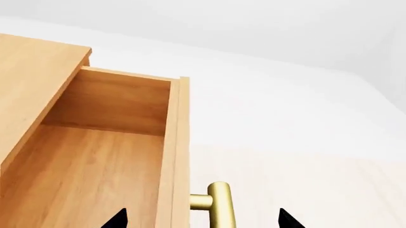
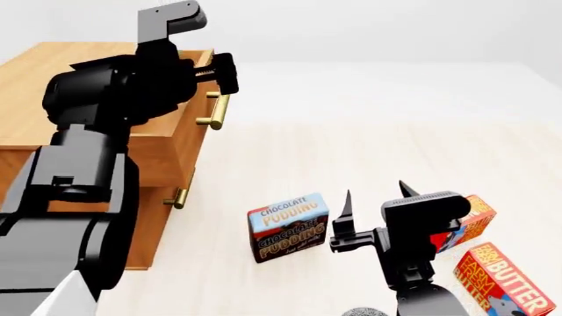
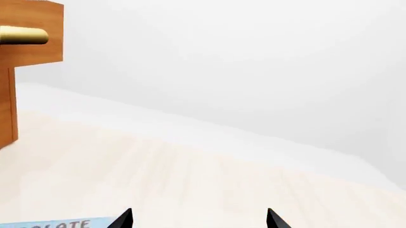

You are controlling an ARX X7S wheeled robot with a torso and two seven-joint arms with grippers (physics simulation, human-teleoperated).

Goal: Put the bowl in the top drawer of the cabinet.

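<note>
The cabinet [image 2: 52, 69] stands at the left with its top drawer [image 1: 95, 166] pulled partly out and nothing showing inside. My left gripper [image 1: 203, 221] is open, its fingertips wide apart on either side of the drawer front and its brass handle [image 1: 220, 204], touching neither. In the head view this left gripper [image 2: 226, 74] hovers just above the handle [image 2: 215, 108]. My right gripper [image 2: 376, 197] is open and holds nothing, pointing up beside the pudding box [image 2: 288, 227]. Only a grey speckled sliver of the bowl [image 2: 364, 312] peeks in at the bottom edge, by my right arm.
The lower drawer's brass handle [image 2: 180, 195] shows below the open drawer, and that drawer is closed. An orange-red box [image 2: 474, 220] and a butter box [image 2: 502, 276] lie at the right on the pale floor. The right wrist view catches a cabinet corner [image 3: 32, 33].
</note>
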